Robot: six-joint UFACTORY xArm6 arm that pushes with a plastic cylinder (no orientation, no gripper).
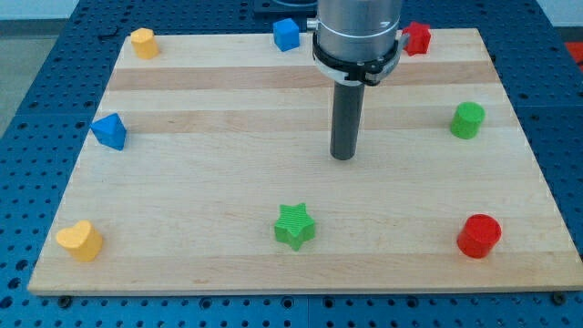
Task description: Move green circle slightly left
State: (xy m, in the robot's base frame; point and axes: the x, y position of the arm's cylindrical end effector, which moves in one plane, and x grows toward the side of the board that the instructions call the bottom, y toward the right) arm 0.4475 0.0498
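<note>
The green circle [467,120] is a short green cylinder near the view's right edge of the wooden board [228,182]. My tip [342,157] is at the end of the dark rod near the board's middle, well to the left of the green circle and slightly lower in the view. It touches no block.
A green star [294,226] sits below my tip. A red cylinder [478,236] is at bottom right, and a red block [417,37] at top right is partly hidden by the arm. A blue cube [286,35] and a yellow block [143,42] are along the top. A blue block [109,131] is at left, a yellow heart [79,240] at bottom left.
</note>
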